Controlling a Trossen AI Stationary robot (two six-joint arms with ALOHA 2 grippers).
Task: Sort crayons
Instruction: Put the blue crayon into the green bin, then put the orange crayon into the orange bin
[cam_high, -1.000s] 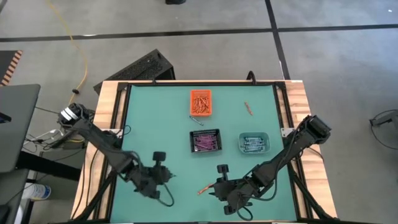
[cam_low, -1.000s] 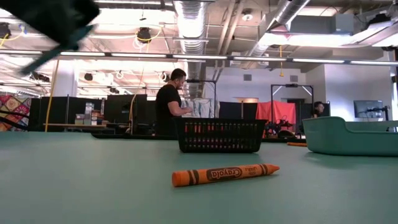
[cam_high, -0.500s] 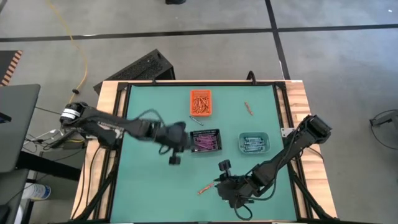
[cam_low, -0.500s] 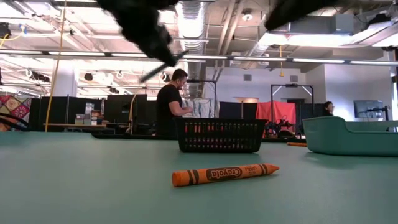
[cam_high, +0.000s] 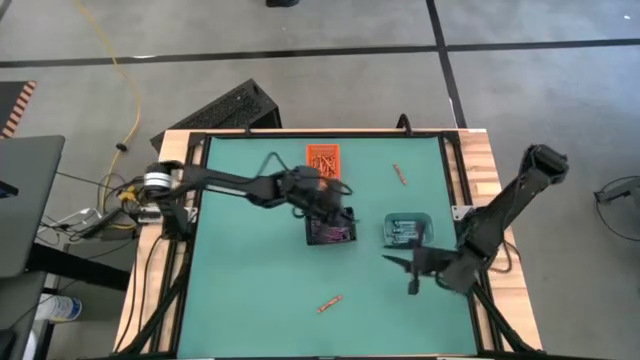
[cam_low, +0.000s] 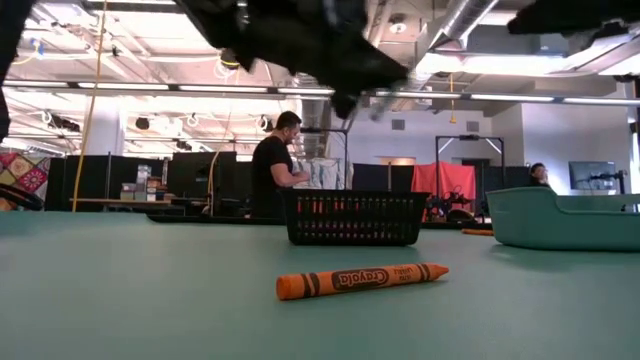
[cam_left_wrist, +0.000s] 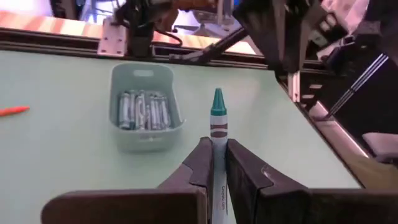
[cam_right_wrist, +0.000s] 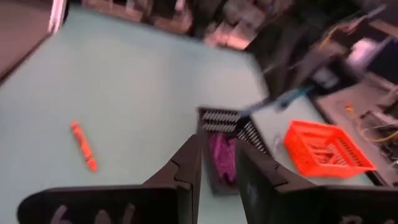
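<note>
Green matting covers the table (cam_high: 250, 270), where a teal crayon (cam_left_wrist: 217, 124) is clamped between the closed fingers of the left hand (cam_high: 345, 213), held above the black mesh bin (cam_high: 330, 232) of purple crayons and pointing toward the teal bin (cam_high: 408, 230) of blue-teal crayons. One orange crayon (cam_high: 330, 302) lies loose on the near part of the table, another (cam_high: 400, 174) lies far beside the orange bin (cam_high: 322, 158). Empty and with a narrow gap between its fingers, the right hand (cam_high: 409, 272) hovers near the teal bin.
</note>
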